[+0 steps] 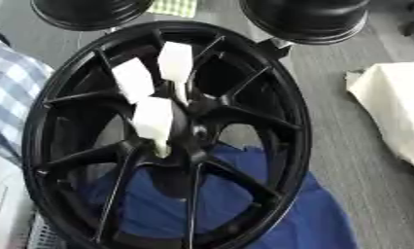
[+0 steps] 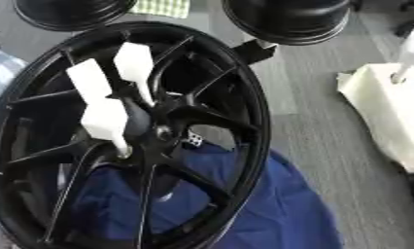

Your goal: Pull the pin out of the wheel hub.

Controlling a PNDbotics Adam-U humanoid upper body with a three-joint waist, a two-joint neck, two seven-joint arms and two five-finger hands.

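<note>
A black multi-spoke wheel (image 1: pixel 283 112) fills most of both views, tilted with its face toward me. Three white pins stand out of the hub (image 1: pixel 196 130). One pin (image 1: pixel 132 79) sits at the upper left, another (image 1: pixel 176 64) is beside it to the right, and the third (image 1: pixel 153 122) is lower, its narrow tip pointing down near the hub centre. Neither of my hands shows in either view.
A blue cloth (image 1: pixel 317 219) lies under the wheel's lower part. Two black round objects (image 1: pixel 87 12) (image 1: pixel 304 17) sit past the wheel's top edge. A white sheet-like thing (image 1: pixel 393 107) lies on the grey floor at right. Blue-checked fabric (image 1: pixel 10 82) is at left.
</note>
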